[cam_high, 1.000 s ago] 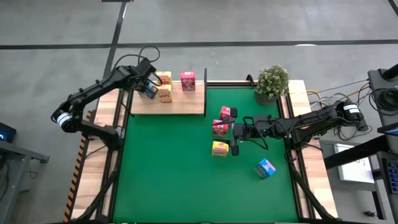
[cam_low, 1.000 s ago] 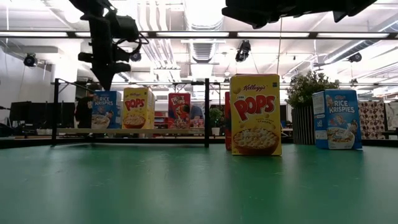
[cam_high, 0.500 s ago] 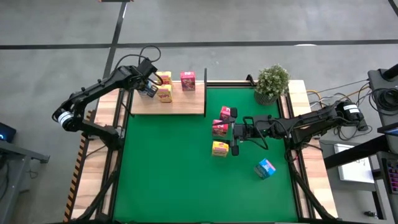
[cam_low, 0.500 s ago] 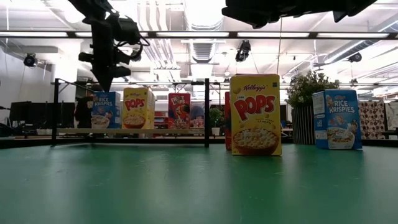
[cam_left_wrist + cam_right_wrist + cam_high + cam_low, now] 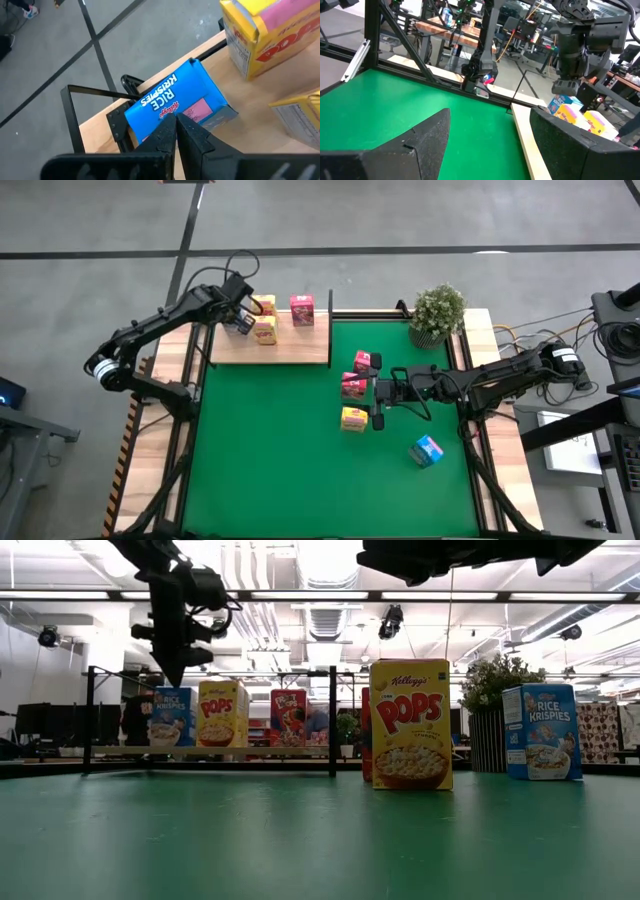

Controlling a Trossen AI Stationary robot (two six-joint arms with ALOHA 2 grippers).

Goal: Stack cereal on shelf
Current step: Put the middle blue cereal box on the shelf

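While upright on the shelf (image 5: 290,348), the blue box (image 5: 175,102) sits below the left gripper (image 5: 176,131).

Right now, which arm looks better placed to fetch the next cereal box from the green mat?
The right. Its open right gripper hovers beside the yellow box and pink boxes on the mat. The left gripper is over the shelf, fingers shut above the blue box.

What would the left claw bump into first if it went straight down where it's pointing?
Most likely the blue Rice Krispies box on the shelf. The left claw, its fingers shut, points down at the box's top from just above; how big the gap is can't be told.
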